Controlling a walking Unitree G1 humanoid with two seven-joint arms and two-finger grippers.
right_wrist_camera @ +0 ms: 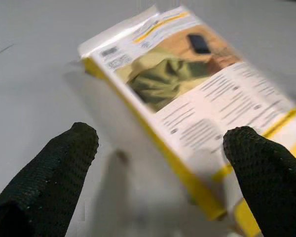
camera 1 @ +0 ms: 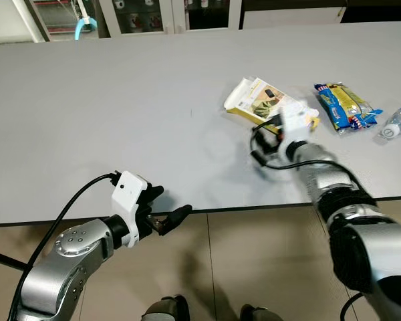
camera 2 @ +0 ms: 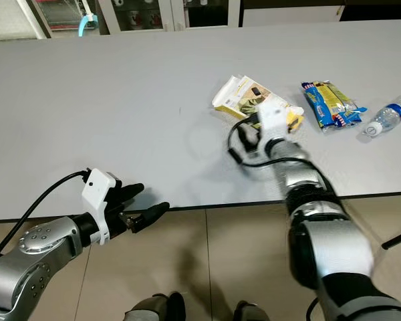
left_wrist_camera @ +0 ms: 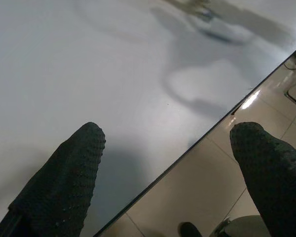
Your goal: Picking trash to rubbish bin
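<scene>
With the right arm stretched out over the grey worktop (camera 1: 120, 100), the right end effector (right_wrist_camera: 160, 163) sits just short of the yellow-and-white carton (camera 1: 257, 100), which lies flat toward the far right part of the worktop. In the right wrist view both black fingers (right_wrist_camera: 49, 177) are spread wide with nothing between them, and the carton's near yellow edge runs into the gap ahead of them. The carton's long axis runs obliquely to the line of the fingers rather than square to it, so my reading is that the wrist needs some turn, or the grasp should go across the short side at the near corner. The carton looks light and partly flattened; it may slide on the smooth surface if only one finger touches first. Further right lie a blue-and-yellow snack packet (camera 1: 344, 105) and a clear plastic bottle (camera 1: 395, 124) on its side, both apart from the carton. The left end effector (camera 1: 162, 215) hovers at the near edge of the worktop, fingers apart and holding nothing, well away from all three items. The right arm is plainly the nearer one. No rubbish bin can be made out; step in hand appears to be the approach, grasp not yet made.
</scene>
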